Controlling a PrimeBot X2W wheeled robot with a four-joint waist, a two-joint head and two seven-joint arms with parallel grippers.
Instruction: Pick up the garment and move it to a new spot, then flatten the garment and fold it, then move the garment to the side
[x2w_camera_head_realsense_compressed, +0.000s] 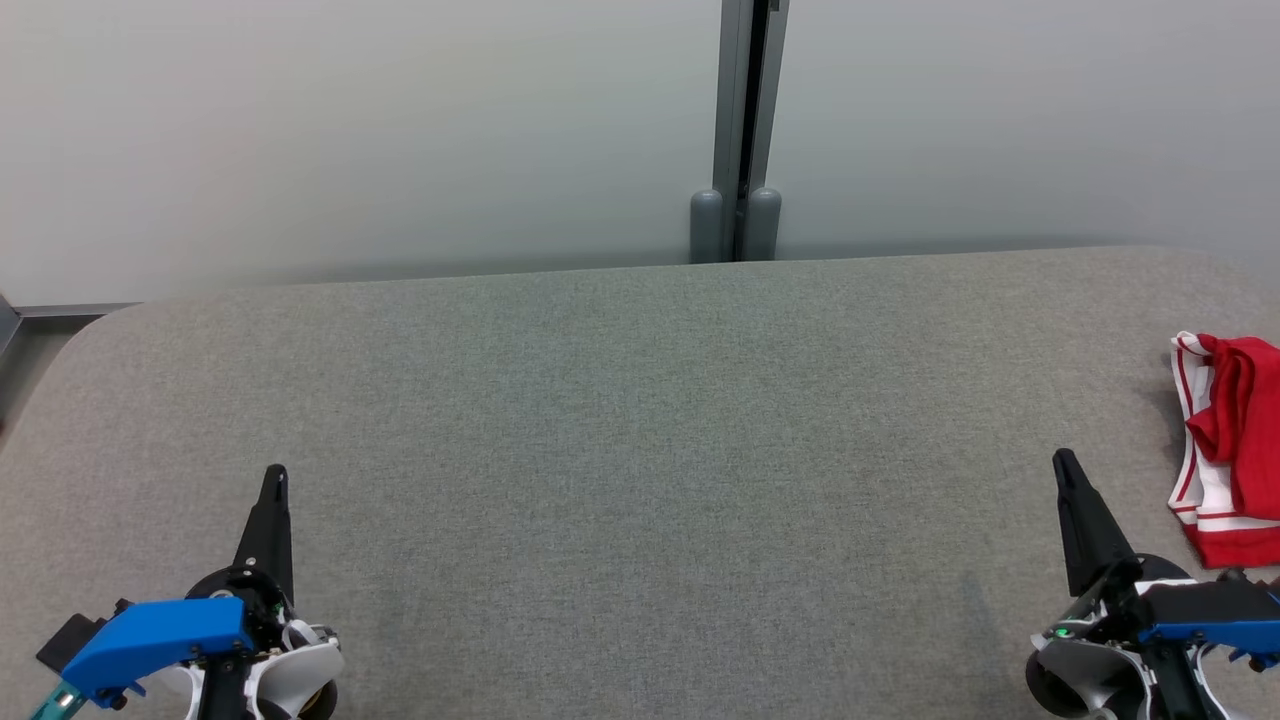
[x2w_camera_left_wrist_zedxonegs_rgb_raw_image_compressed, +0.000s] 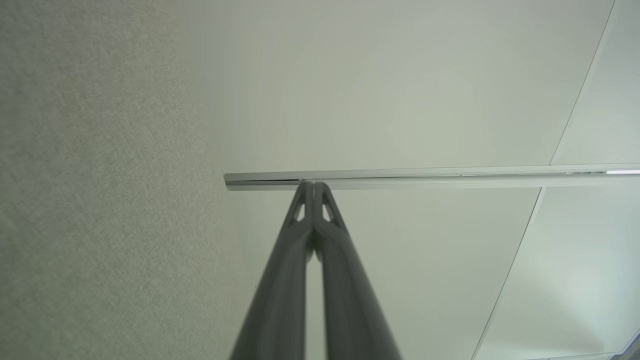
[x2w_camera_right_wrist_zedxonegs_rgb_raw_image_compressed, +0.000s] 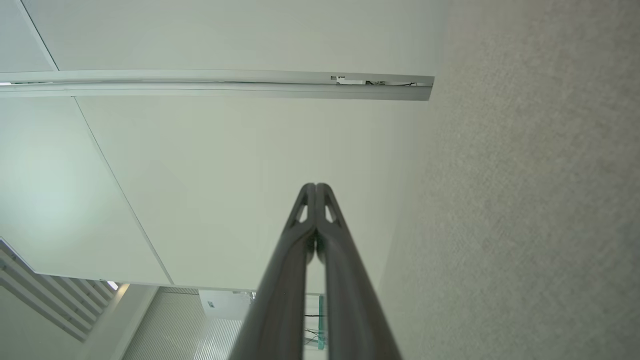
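A red garment (x2w_camera_head_realsense_compressed: 1232, 450) with white stripes lies bunched at the far right edge of the grey fabric surface (x2w_camera_head_realsense_compressed: 640, 420), partly cut off by the frame. My right gripper (x2w_camera_head_realsense_compressed: 1063, 461) is at the lower right, just left of the garment and apart from it, shut with nothing held. At the lower left my left gripper (x2w_camera_head_realsense_compressed: 276, 474) is shut and empty too. In the left wrist view the left gripper (x2w_camera_left_wrist_zedxonegs_rgb_raw_image_compressed: 313, 184) has its fingertips pressed together; the right wrist view shows the right gripper (x2w_camera_right_wrist_zedxonegs_rgb_raw_image_compressed: 315, 186) the same way.
A pale wall stands behind the surface, with a grey vertical post (x2w_camera_head_realsense_compressed: 740, 130) at its middle. The surface's rounded left corner (x2w_camera_head_realsense_compressed: 90, 330) shows beside a metal rail. The wide middle of the surface lies between my grippers.
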